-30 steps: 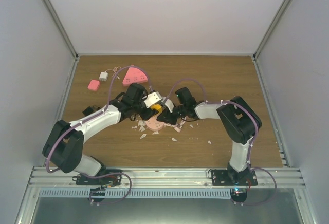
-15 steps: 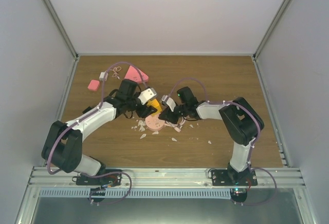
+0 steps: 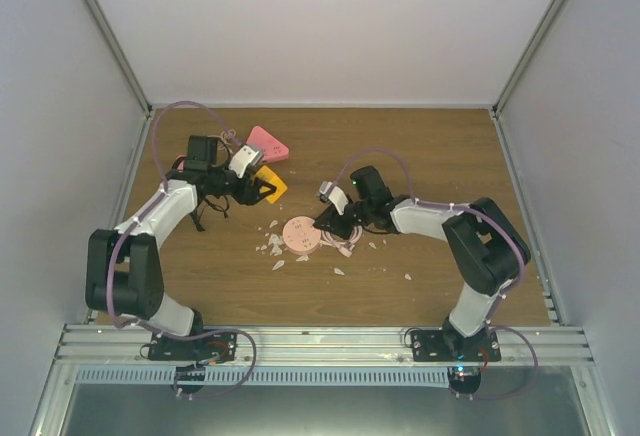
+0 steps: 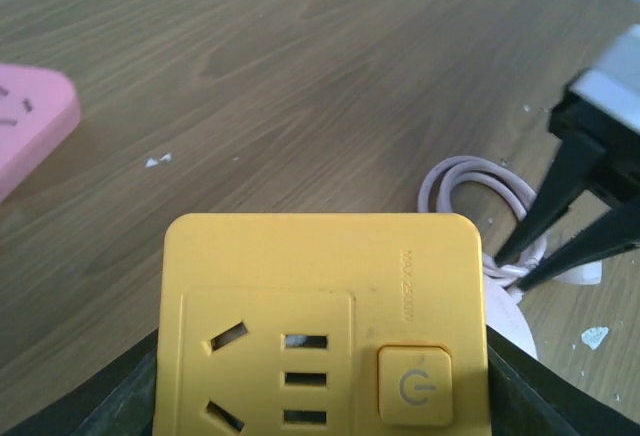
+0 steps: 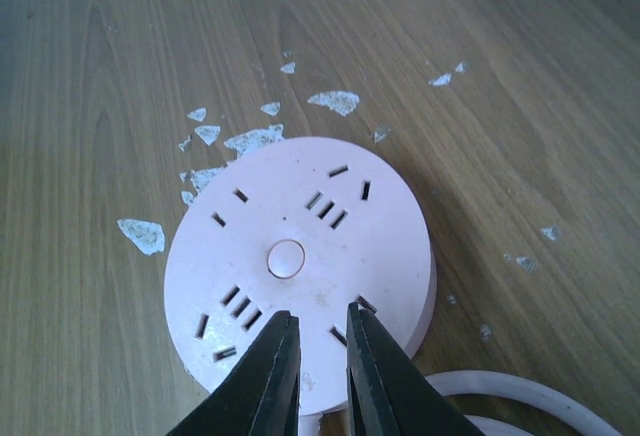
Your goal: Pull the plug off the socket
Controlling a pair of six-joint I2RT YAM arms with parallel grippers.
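A yellow square plug adapter point(image 3: 266, 186) with a power button is held in my left gripper point(image 3: 258, 185), lifted off and to the left of the round pink socket point(image 3: 299, 235). In the left wrist view the adapter point(image 4: 325, 286) fills the space between my left gripper's point(image 4: 322, 386) dark fingers. My right gripper point(image 3: 323, 222) hovers just above the socket's right edge. In the right wrist view it point(image 5: 318, 328) is above the socket's edge, nearly shut with a narrow gap and nothing between the jaws.
A pink triangular power strip point(image 3: 266, 143) lies at the back left and shows in the left wrist view point(image 4: 30, 121). White chips point(image 3: 272, 247) lie around the socket. A pale coiled cable point(image 4: 478, 181) lies by the right gripper's fingers point(image 4: 560, 221).
My left gripper has carried the yellow adapter away from the pink socket, up and to the left. My right gripper has lifted slightly above the socket.
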